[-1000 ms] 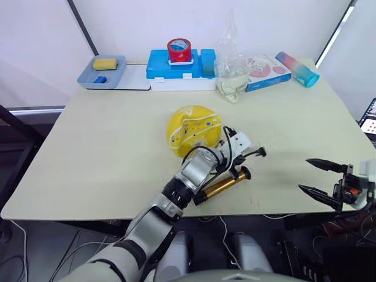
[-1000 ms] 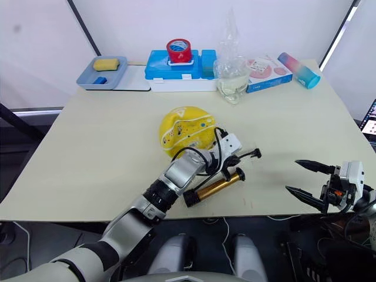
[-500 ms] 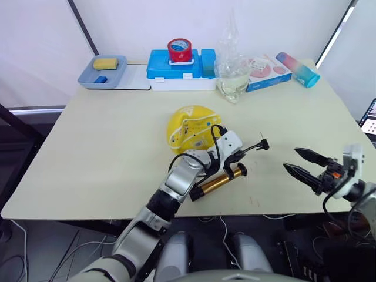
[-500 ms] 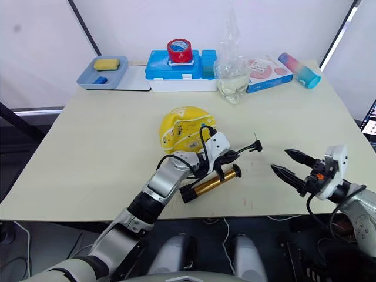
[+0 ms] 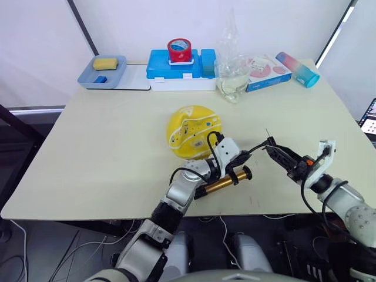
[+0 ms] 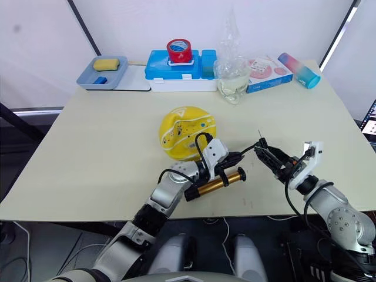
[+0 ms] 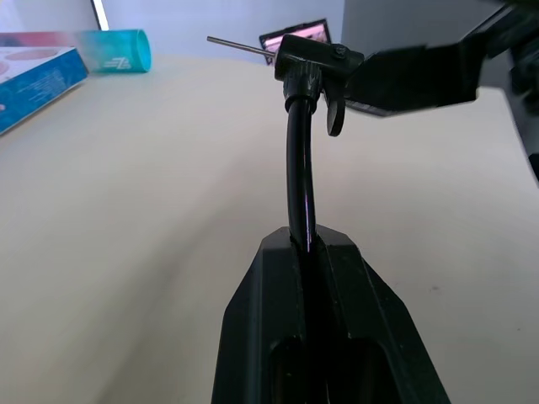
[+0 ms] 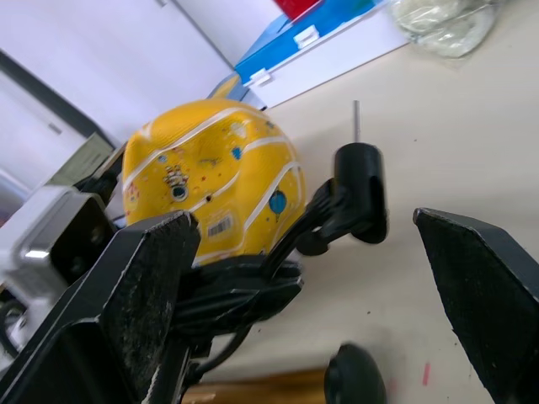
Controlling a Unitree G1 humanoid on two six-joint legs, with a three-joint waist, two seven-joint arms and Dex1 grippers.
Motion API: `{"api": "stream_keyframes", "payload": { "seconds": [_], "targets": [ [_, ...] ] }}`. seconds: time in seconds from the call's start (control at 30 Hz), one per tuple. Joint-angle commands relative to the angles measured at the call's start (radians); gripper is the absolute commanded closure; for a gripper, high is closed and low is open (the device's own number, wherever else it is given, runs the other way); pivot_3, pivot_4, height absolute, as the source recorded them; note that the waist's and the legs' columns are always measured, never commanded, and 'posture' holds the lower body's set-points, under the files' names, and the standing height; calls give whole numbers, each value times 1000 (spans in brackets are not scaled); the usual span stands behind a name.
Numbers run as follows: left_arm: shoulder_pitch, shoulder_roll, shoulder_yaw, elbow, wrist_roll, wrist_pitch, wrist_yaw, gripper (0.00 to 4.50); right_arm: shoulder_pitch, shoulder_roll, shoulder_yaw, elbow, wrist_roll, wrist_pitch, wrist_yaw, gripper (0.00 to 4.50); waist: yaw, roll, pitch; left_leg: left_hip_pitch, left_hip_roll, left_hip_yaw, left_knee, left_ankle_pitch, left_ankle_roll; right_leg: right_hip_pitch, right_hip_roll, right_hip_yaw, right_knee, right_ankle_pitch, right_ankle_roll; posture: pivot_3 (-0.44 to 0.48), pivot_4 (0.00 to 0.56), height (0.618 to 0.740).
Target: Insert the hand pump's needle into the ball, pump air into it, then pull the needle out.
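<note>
The yellow ball (image 5: 192, 138), dented on top, lies mid-table. The hand pump (image 5: 221, 183) with its gold barrel lies on the table just in front of it. My left gripper (image 5: 236, 160) is shut on the pump's black hose (image 7: 301, 198) and holds it up off the table. At the hose's tip, the black fitting (image 8: 360, 190) carries the needle (image 8: 356, 123), which points upward. My right gripper (image 5: 274, 151) is open. Its two fingers (image 8: 150, 290) stand wide on either side of the fitting without touching it.
At the table's far edge stand a grey tray (image 5: 88, 77) with a yellow sponge, a blue box (image 5: 158, 68) with a red tape roll (image 5: 179, 50) on top, a clear plastic bag (image 5: 232, 76), a pink-and-white box (image 5: 265, 71) and a teal-and-pink bottle (image 5: 296, 69).
My right gripper has moved left from the table's front right edge up to the needle fitting. My left gripper, still holding the hose, has shifted slightly and the fitting now sits higher.
</note>
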Motion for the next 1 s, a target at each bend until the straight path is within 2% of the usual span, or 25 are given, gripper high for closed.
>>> {"api": "stream_keyframes", "payload": {
  "seconds": [0.03, 0.33, 0.67, 0.77, 0.87, 0.9, 0.93, 1.0],
  "targets": [
    [-5, -28, 4, -12, -21, -33, -4, 4464, -22, 17, -11, -29, 31, 1, -26, 0, 0, 0, 0, 0, 0, 0, 0, 0, 0, 0, 0, 0, 0, 0, 0, 0, 150, 739],
    [13, -50, 10, 12, -15, -60, 12, 4464, -42, 87, -17, -64, 59, -16, -94, 0, -1, 0, 0, 0, 0, 0, 0, 0, 0, 0, 1, 0, 0, 1, 2, 0, 150, 739],
    [-1, -40, 16, 45, -8, -72, -1, 4464, -46, 72, -12, -75, 66, -8, -107, 0, -1, 0, 0, 0, 0, 0, 0, 0, 0, 0, 1, 1, 0, 1, 1, 0, 150, 739],
    [-1, -42, 17, 48, -9, -72, -2, 4500, -39, 69, -10, -72, 59, -12, -100, 679, -1, 0, 0, 0, 0, -1, 0, 0, 0, 0, 1, 1, 0, 1, 1, 0, 150, 739],
    [-1, -44, 18, 53, -6, -69, 1, 4500, -30, 60, -1, -69, 35, -23, -85, 2121, 0, 0, 0, 0, 0, 0, 0, 0, 0, 0, 1, 1, 0, 0, 1, 0, 150, 739],
    [0, -45, 18, 55, -7, -69, 1, 4500, -29, 60, 0, -68, 35, -23, -84, 2425, -1, 0, 0, 0, 0, 0, 0, 0, 0, 0, 1, 1, 0, 0, 1, 0, 150, 739],
    [-1, -45, 19, 57, -7, -69, 2, 4500, -27, 57, 5, -66, 27, -26, -77, 3003, -1, 0, 0, 0, 0, 0, 0, 0, 0, 0, 1, 1, 0, 0, 1, 0, 150, 739],
    [-2, -47, 20, 59, -8, -69, 3, 4500, -24, 56, 8, -61, 16, -31, -69, 3750, -1, 0, 0, 0, 0, -1, 0, 0, 0, 0, 1, 1, 0, 0, 0, 0, 150, 739]
  ]
}}
